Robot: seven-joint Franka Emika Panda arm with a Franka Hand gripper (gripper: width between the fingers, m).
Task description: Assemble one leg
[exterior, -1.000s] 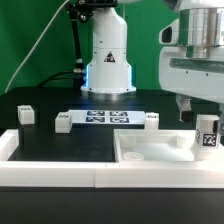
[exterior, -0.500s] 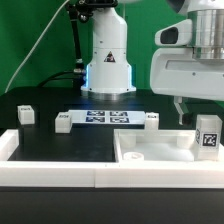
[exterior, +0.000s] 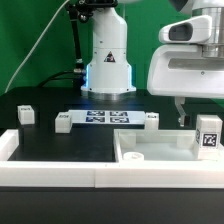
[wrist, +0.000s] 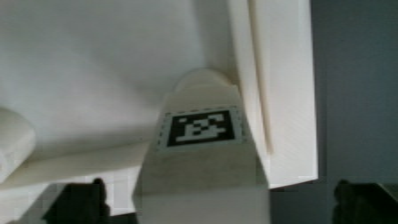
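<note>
Gripper (exterior: pixel 208 122): the arm's two-finger gripper is open at the small white plastic rectangular leg post (exterior: pixel 209 132), at the exterior view's right edge.
Jaw contact: wrist view shows one dark fingertip (wrist: pixel 82 199) on each side of the leg (wrist: pixel 201 150), clear of its flanks.
Leg look: white, upright, a black-and-white square tag on one face; in the wrist view it narrows away from the camera to a rounded end.
Leg position: over the right end of the wide flat white panel with raised edges (exterior: pixel 150 152); whether it touches the panel cannot be told.
Wrist view only: tag pattern close up, leg end against the white panel surface (wrist: pixel 89 70).
Exterior view only: flat strip of black-and-white tags, the marker board (exterior: pixel 108 118), on the black table (exterior: pixel 50 145); three small white parts, one (exterior: pixel 25 113) near the left edge, one (exterior: pixel 63 122) and one (exterior: pixel 152 119) at the board's ends; white robot base (exterior: pixel 108 60) behind.
</note>
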